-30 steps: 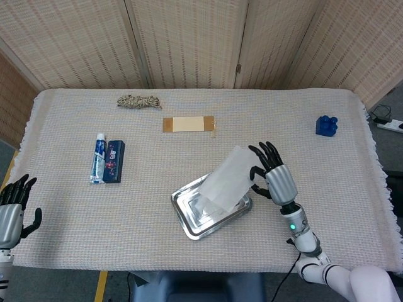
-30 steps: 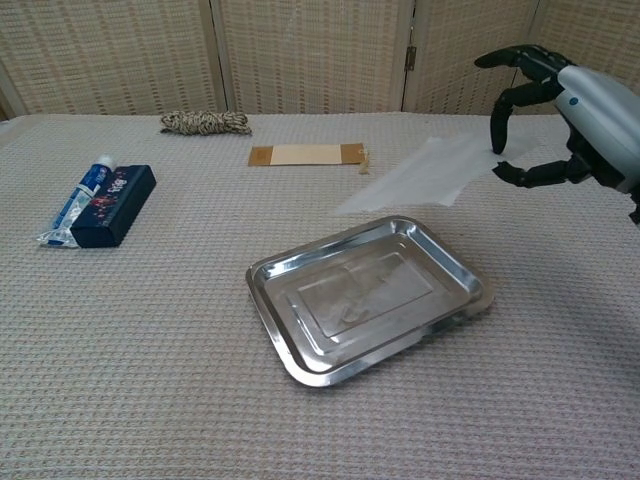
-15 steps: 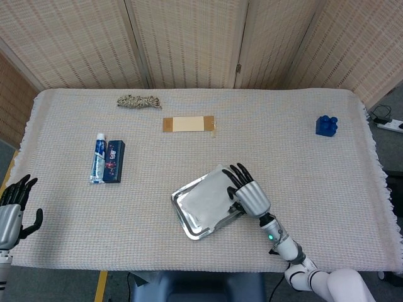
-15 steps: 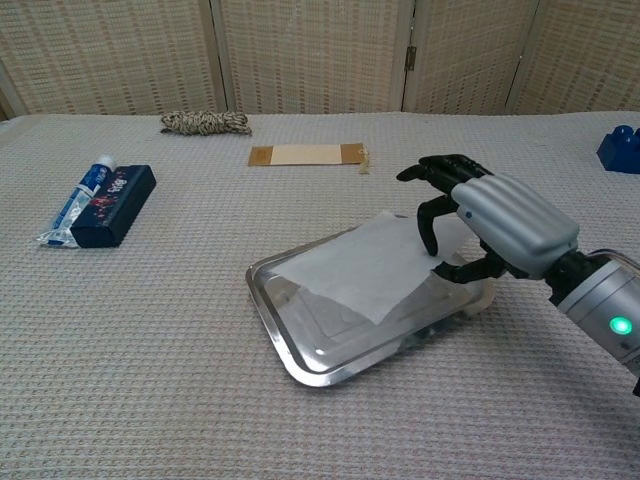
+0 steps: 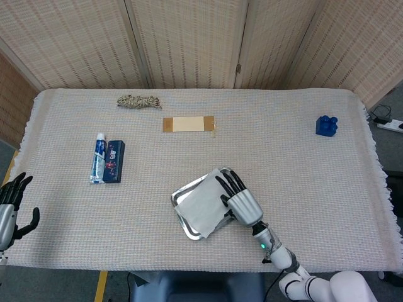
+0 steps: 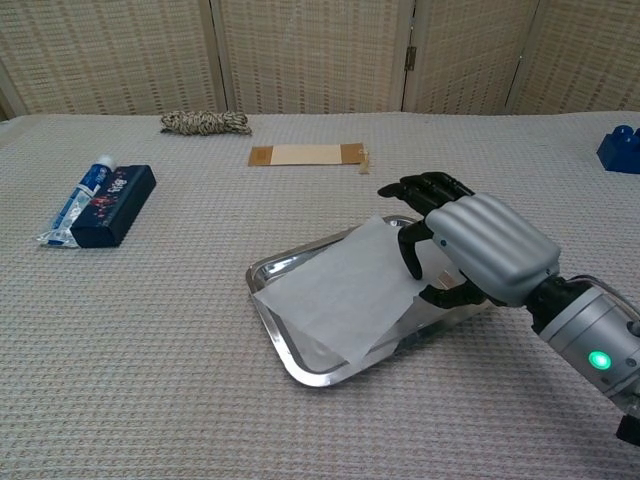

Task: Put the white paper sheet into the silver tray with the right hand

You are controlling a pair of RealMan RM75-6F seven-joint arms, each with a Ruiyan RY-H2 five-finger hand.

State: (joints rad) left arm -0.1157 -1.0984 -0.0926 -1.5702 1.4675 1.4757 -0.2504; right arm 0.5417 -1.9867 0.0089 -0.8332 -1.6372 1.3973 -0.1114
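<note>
Lowered white paper sheet (image 6: 335, 295) now on silver tray (image 6: 300, 365), right robot hand (image 6: 470, 245) pinching its edge

Count on table: one silver tray (image 5: 181, 202), one white paper sheet (image 5: 200, 204). One rope bundle (image 5: 138, 100). One brown-and-cream flat card (image 5: 189, 124). One toothpaste tube (image 5: 99, 157), one dark blue box (image 5: 114, 161) just beside it. One blue block (image 5: 326, 125) near far right edge. One woven table cover (image 5: 283, 138). Two robot hands in view: right hand (image 5: 240, 200) and left hand (image 5: 9, 207).
</note>
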